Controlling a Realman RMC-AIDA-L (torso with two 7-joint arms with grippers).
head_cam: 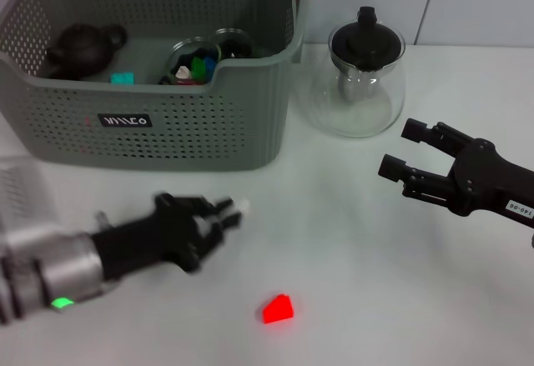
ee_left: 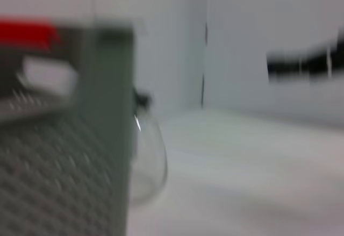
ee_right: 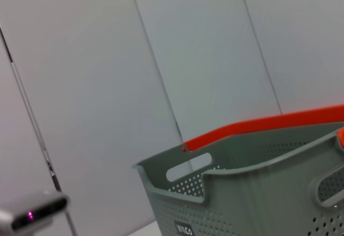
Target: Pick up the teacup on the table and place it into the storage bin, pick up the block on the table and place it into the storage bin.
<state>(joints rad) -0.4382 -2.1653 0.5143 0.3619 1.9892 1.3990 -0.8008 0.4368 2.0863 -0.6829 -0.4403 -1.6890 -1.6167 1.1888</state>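
The block point(head_cam: 278, 308) is small and red and lies on the white table point(head_cam: 359, 283) near the front. My left gripper point(head_cam: 227, 213) hovers low over the table, up and to the left of the block and in front of the storage bin point(head_cam: 167, 132), apart from both. No teacup stands on the table; a small dark cup point(head_cam: 234, 43) sits inside the bin. At the right, my right gripper point(head_cam: 403, 149) is open and empty, below the glass teapot. The bin point(ee_right: 242, 198) also shows at the lower right of the right wrist view.
A glass teapot point(head_cam: 359, 74) with a black lid stands right of the bin. The bin also holds a dark clay teapot point(head_cam: 79, 47), a glass cup of coloured pieces point(head_cam: 193, 62) and a teal block point(head_cam: 123, 77). The blurred left wrist view shows the bin corner point(ee_left: 64, 139).
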